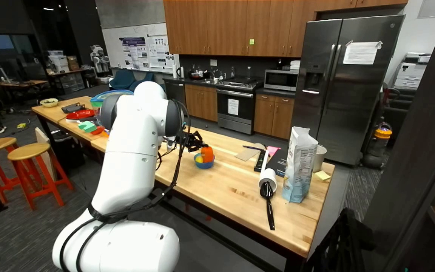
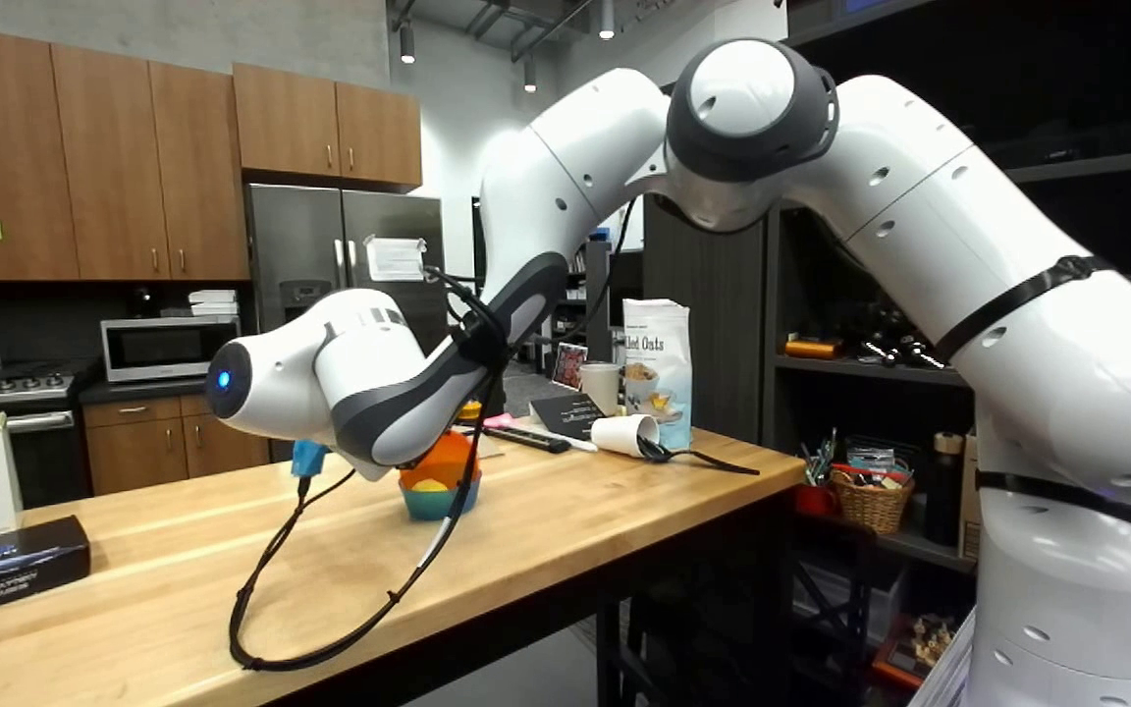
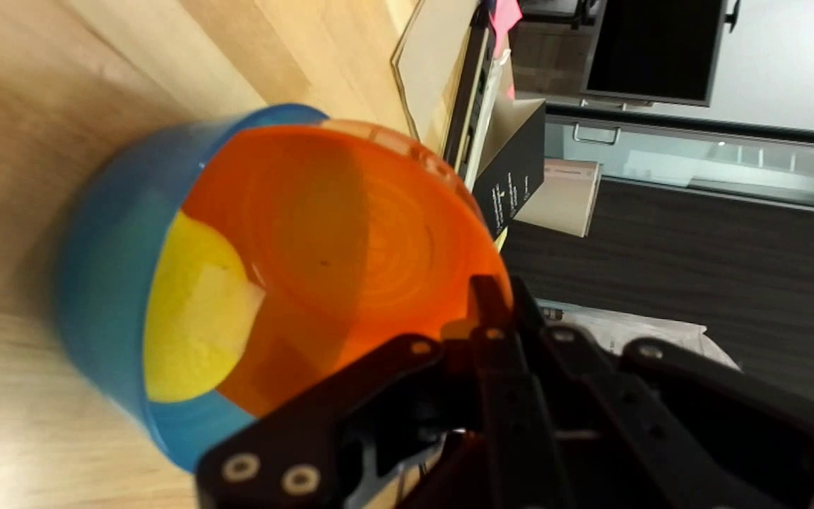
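We judged the work in hand partly done: the grip was made and the orange cup had its place at the blue bowl, but it was not yet let go. The claw (image 3: 502, 311) was pinching the rim of the orange cup (image 3: 379, 205), which was tipped onto its side, its lower part down within the rim of the blue bowl (image 3: 107, 283). At the cup's mouth, inside the blue bowl, we saw a yellow piece (image 3: 198, 311); whether any of it rested in the cup, we could not tell. In both exterior views the blue bowl stood upright on the wooden surface (image 1: 236, 177). In an exterior view the arm (image 1: 132, 139) reached in from the left, and well to the right of the bowl we found a white cup (image 2: 615, 435) on its side, with a black utensil (image 1: 269, 204) stretching from its mouth toward the near edge. A bag of oats (image 2: 659, 363) stood upright just right of the white cup, well apart from the claw.
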You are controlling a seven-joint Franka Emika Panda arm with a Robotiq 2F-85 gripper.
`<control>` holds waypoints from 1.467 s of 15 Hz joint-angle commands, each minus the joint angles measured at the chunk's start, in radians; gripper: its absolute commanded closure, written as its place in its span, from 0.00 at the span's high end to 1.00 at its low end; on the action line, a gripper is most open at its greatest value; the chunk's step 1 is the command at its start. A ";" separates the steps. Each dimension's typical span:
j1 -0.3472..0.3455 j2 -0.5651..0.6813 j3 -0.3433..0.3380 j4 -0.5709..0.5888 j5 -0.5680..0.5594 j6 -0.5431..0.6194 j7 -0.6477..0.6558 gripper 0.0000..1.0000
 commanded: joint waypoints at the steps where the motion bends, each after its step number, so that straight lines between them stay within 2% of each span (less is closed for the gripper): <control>1: -0.027 -0.060 -0.016 -0.044 0.068 0.073 0.008 0.01; 4: -0.047 -0.064 -0.020 -0.045 0.119 0.113 -0.010 0.01; 8: -0.101 -0.080 -0.007 -0.067 0.195 0.274 -0.031 0.01; 9: -0.038 -0.059 -0.043 -0.013 0.151 0.166 -0.030 0.01; 10: -0.041 -0.066 -0.046 -0.013 0.154 0.176 -0.035 0.04; 11: -0.040 -0.065 -0.050 -0.013 0.153 0.175 -0.034 0.01; 19: -0.080 -0.055 -0.042 -0.022 0.232 0.309 -0.046 0.01; 22: -0.107 -0.074 -0.039 -0.041 0.246 0.445 -0.012 0.01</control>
